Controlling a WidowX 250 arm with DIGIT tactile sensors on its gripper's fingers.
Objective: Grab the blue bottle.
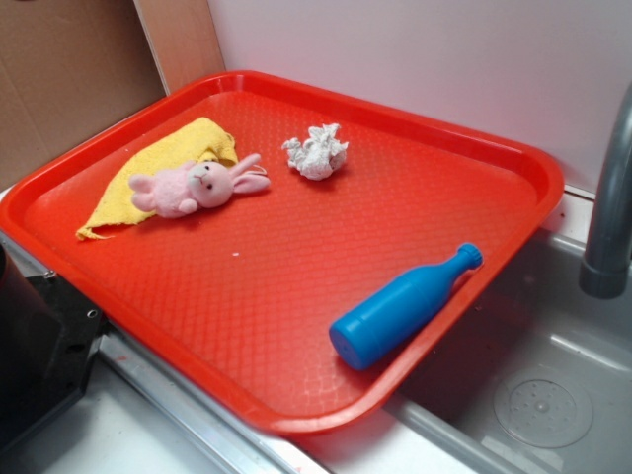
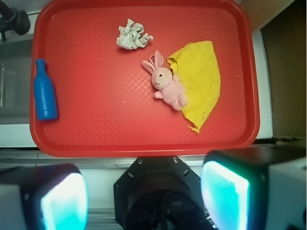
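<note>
Bottle-grab not begun — blue bottle point(image 1: 405, 306) lies on side at tray point(image 1: 296, 89) edge nearest sink, cap against rim, likely resting where rim stops roll. Tool point(image 2: 144, 191) wide open, empty, well back from tray. Bunny point(image 2: 165, 84) lies partly on cloth point(image 2: 201, 79).

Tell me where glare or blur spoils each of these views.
Exterior view: soft, even light, a pale sheen along the blue bottle and on the red tray rim, the dark robot base at the lower left blurred. Wrist view: tray contents sharp, but the gripper fingers are out of focus and glow cyan-white.
</note>
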